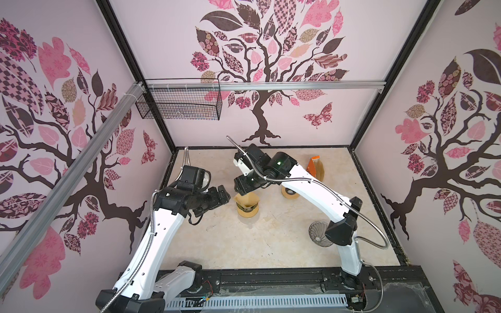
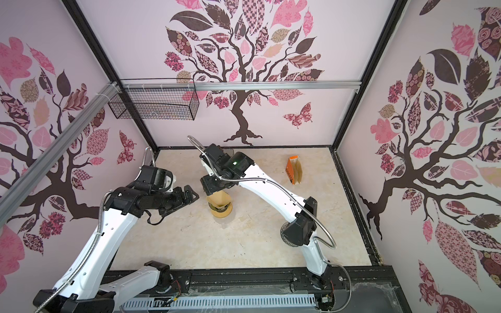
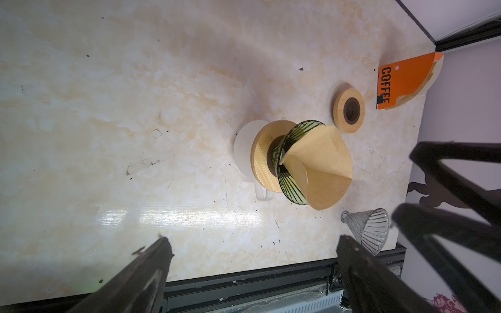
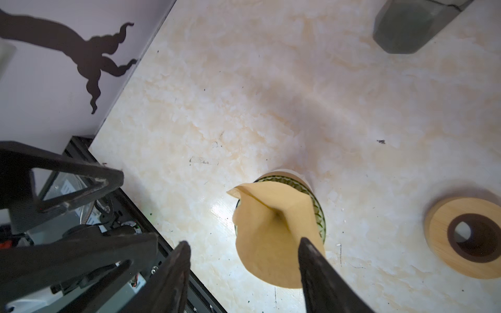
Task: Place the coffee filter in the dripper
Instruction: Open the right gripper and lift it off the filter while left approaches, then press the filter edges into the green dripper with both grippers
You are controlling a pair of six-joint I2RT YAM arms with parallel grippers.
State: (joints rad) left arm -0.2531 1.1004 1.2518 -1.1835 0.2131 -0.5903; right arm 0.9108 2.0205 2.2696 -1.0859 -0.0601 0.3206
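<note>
**Top views.** In both top views the filter (image 1: 247, 200) stands point-down in the dripper (image 1: 248, 208), a little left of the middle of the desk (image 1: 244, 244). The right pincer (image 1: 241, 189) hangs just over it from the far-edge side. The left pincer (image 1: 223, 193) sits just beside it, towards the left edge.

**Left wrist.** The left pincer (image 3: 252, 238) is spread wide with nothing between its fingers. The filter is a matte tan paper cone with one seam flap curling loose, and it rises well above the dripper's rim. The dripper is ribbed green glass on a wooden collar (image 3: 264, 157), which sits over a frosted cup (image 3: 242, 146) (a tall stack). The right pincer's tips show clear of the paper.

**Right wrist.** The right pincer (image 4: 244, 241) is spread and straddles the cone. One finger overlaps the paper's edge in this view, and I cannot tell whether they touch.

**Risks, my judgement.**
- The paper is light and springy and sits high and lopsided, so a finger brushing it on the way out could drag it off the rim.
- The loose flap may keep the cone from seating against the ribs.
- A sideways nudge from either pincer could slide the glass on the smooth wood or topple the whole stack.
</note>
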